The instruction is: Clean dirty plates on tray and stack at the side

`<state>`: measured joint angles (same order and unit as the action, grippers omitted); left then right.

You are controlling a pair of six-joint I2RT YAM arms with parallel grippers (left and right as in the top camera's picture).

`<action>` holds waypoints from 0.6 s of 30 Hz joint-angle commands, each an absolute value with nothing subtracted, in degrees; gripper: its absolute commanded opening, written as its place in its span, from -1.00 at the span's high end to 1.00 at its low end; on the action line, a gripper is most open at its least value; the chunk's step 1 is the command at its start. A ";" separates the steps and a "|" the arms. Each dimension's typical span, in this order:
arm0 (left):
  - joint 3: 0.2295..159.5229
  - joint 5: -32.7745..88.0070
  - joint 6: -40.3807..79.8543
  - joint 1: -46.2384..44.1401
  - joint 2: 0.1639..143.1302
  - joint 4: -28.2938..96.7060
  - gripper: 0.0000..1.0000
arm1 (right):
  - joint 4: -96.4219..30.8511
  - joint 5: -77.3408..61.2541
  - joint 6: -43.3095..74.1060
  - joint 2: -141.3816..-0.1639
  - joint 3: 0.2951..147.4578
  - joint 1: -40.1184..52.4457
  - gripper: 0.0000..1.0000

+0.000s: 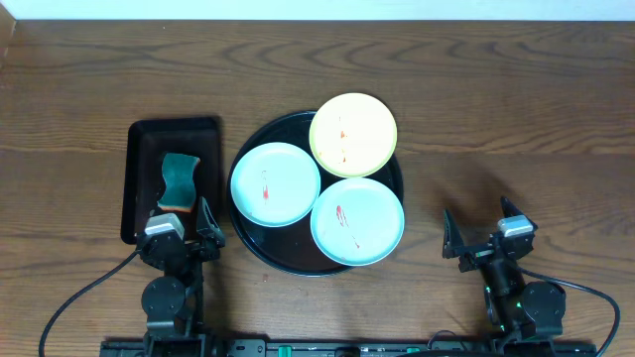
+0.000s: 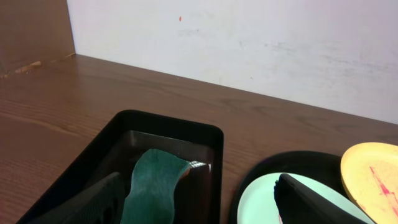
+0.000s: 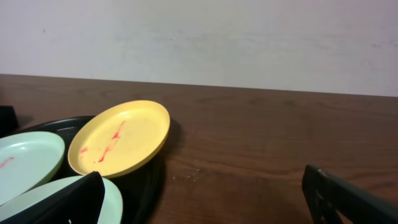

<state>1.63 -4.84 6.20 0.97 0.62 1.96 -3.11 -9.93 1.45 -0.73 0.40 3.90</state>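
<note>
The round black tray [image 1: 260,250] holds three dirty plates. A pale yellow plate [image 1: 353,132] with red streaks rests on its far rim. A mint-blue plate [image 1: 275,183] sits at the left and another mint-blue plate [image 1: 358,220] at the front right, both streaked red. My left gripper [image 1: 183,224] is open and empty over the near end of the rectangular tray. My right gripper [image 1: 484,230] is open and empty over bare wood right of the round tray. The yellow plate also shows in the right wrist view [image 3: 121,138].
A smaller rectangular black tray [image 1: 146,149] stands left of the round tray, with a green sponge [image 1: 180,179] in it; the sponge also shows in the left wrist view [image 2: 152,186]. A white wall [image 2: 249,43] runs behind the table's far edge.
</note>
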 commanded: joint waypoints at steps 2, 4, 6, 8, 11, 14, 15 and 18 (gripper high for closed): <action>0.43 -2.92 6.33 1.21 0.34 3.55 -0.55 | -2.70 -7.94 1.65 -0.75 0.32 4.58 -0.99; 0.97 -2.31 6.31 1.21 0.34 3.60 -0.56 | -2.57 -7.94 1.67 -0.75 0.32 4.58 -0.99; 2.42 -2.07 6.28 1.21 0.47 3.62 -0.55 | -1.96 -7.94 1.67 -0.75 0.32 4.58 -0.99; 4.56 -2.07 6.28 1.21 1.19 3.84 -0.55 | -0.73 -7.97 1.69 -0.75 0.32 4.58 -0.98; 8.80 -1.85 6.31 1.21 3.77 5.72 -0.55 | 0.21 -7.90 3.49 -0.75 0.84 4.54 -0.98; 13.74 -1.74 6.31 1.21 8.58 9.28 -0.55 | 0.80 -7.92 7.22 -0.75 2.39 4.54 -0.98; 15.73 -1.21 6.31 1.21 10.72 10.76 -0.55 | 0.78 -7.94 7.53 -0.75 3.05 4.54 -0.98; 22.92 2.17 6.31 1.21 18.74 14.37 -0.56 | 0.56 -7.99 7.68 -0.75 5.65 4.54 -0.98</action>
